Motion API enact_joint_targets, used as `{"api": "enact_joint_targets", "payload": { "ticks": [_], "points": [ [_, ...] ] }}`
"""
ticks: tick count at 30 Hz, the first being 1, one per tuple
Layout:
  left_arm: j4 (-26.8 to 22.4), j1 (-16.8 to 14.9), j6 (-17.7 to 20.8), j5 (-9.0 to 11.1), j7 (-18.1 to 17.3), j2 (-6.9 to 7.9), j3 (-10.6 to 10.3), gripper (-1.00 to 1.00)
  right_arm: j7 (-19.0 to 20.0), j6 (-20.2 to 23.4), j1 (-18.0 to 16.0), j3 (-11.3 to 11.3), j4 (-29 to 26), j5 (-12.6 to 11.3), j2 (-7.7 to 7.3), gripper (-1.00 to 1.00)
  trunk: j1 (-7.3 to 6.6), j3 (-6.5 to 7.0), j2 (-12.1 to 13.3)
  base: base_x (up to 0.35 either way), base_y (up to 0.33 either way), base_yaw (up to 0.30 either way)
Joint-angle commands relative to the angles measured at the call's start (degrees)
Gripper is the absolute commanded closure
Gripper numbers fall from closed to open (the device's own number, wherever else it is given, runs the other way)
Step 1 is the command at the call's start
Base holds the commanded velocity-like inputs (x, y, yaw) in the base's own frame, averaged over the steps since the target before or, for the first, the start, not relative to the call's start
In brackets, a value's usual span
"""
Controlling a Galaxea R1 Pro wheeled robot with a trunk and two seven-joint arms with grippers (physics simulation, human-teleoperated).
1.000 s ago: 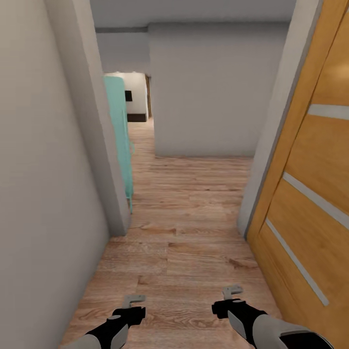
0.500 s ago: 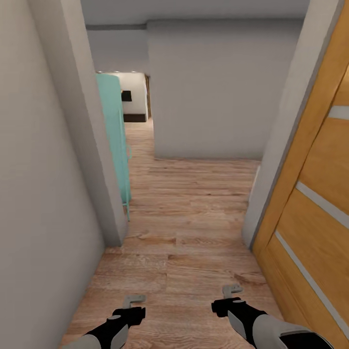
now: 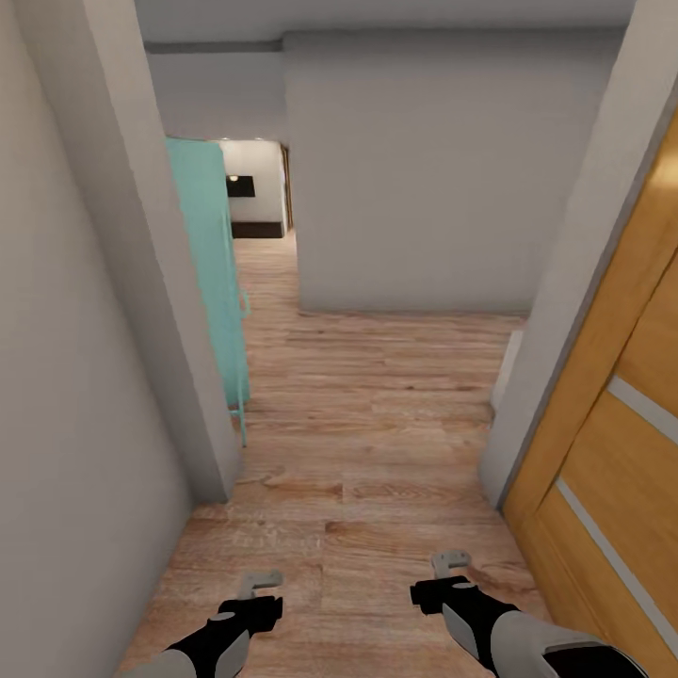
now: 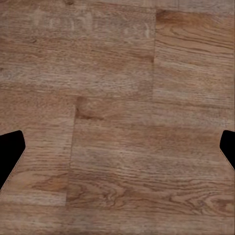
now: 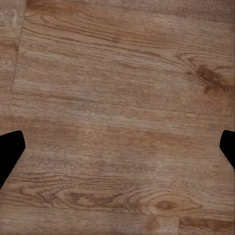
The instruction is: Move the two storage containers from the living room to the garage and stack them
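Observation:
The two storage containers and the garage are out of view. I am in a narrow hallway with a light wood-plank floor (image 3: 377, 424). Both arms are held low in front of me. In the head view, my left gripper (image 3: 261, 582) and right gripper (image 3: 452, 563) hang over bare planks. The left wrist view shows the left gripper (image 4: 117, 152) with its dark fingertips wide apart and nothing but planks between them. My right gripper (image 5: 117, 152) stands the same way, open and empty, in the right wrist view.
A grey wall (image 3: 75, 377) runs close on the left and ends at a corner (image 3: 202, 414). Just past it stands a teal panel (image 3: 212, 273). An orange-brown wooden door (image 3: 612, 443) is close on the right. A grey wall (image 3: 414, 188) faces me, with a passage (image 3: 264, 245) along its left.
The whole view has advanced along the hallway: the left wall corner, teal panel and wooden door have slid outward and nearer. Both arms hold the same pose, grippers still open.

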Motion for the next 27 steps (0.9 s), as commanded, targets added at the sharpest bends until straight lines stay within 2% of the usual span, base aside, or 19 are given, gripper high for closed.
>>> {"api": "enact_joint_targets", "payload": {
  "ticks": [1, 11, 27],
  "points": [
    [0.07, -0.04, -0.22, 0.04, 0.10, -0.02, 0.31, -1.00, -0.24, 0.16, -0.07, 0.42, 0.09, 0.16, 0.02, -1.00, 0.03, -0.05, -0.02, 0.345, 0.000, 0.000],
    [0.03, -0.04, -0.22, 0.04, 0.10, -0.02, 0.26, -1.00, -0.20, 0.16, -0.07, 0.42, 0.09, 0.16, 0.02, -1.00, 0.03, -0.05, -0.02, 0.345, 0.000, -0.002],
    [0.07, -0.05, -0.22, 0.04, 0.10, -0.02, 0.26, -1.00, -0.21, 0.16, -0.07, 0.42, 0.09, 0.15, 0.02, -1.00, 0.03, -0.02, -0.02, 0.345, 0.000, -0.055]
  ]
}}
